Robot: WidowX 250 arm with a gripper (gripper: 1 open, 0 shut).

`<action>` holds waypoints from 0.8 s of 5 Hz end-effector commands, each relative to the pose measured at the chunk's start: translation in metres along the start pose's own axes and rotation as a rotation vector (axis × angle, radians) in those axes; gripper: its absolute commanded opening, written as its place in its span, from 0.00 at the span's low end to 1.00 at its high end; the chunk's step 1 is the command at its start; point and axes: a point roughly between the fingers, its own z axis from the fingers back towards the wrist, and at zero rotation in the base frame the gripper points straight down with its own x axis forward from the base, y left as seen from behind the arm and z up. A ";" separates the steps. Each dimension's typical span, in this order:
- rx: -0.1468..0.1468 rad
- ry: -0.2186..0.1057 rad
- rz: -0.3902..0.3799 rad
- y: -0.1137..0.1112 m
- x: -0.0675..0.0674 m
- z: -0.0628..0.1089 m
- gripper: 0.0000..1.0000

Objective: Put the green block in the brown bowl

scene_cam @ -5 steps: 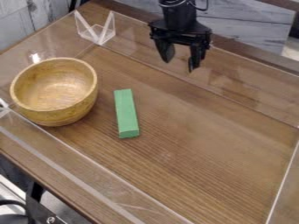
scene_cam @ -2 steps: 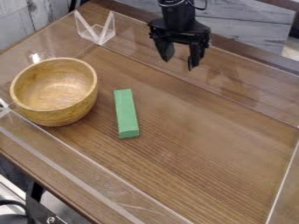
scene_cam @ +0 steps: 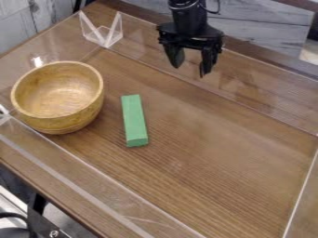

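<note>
The bench (scene_cam: 218, 158) in front of you is a wood-grained top that fills most of the view, its far edge running behind your arm and its left edge slanting down past the bowl. Your arm (scene_cam: 191, 13) comes in over that far edge, dark and upright, pointing down toward the bench, and it sits right of the middle of the view. At its lower end, your gripper (scene_cam: 192, 61) is spread wide, one finger to each side with a gap between them, and you have nothing pinched in it. The brown bowl (scene_cam: 58, 97) sits near the bench's left edge, upright, and you can see its bare inside. A pale wire-like frame (scene_cam: 102, 31) stands near the far left corner, left of your gripper. The green block (scene_cam: 134, 121) lies flat on the bench just beside the bowl, to its right, its long side running from the far side toward the near side, well apart from your gripper.
</note>
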 end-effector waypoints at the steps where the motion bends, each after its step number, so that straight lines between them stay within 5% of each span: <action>1: 0.008 -0.064 -0.020 -0.005 0.016 0.019 1.00; 4: 0.061 -0.044 0.192 0.016 -0.021 0.022 1.00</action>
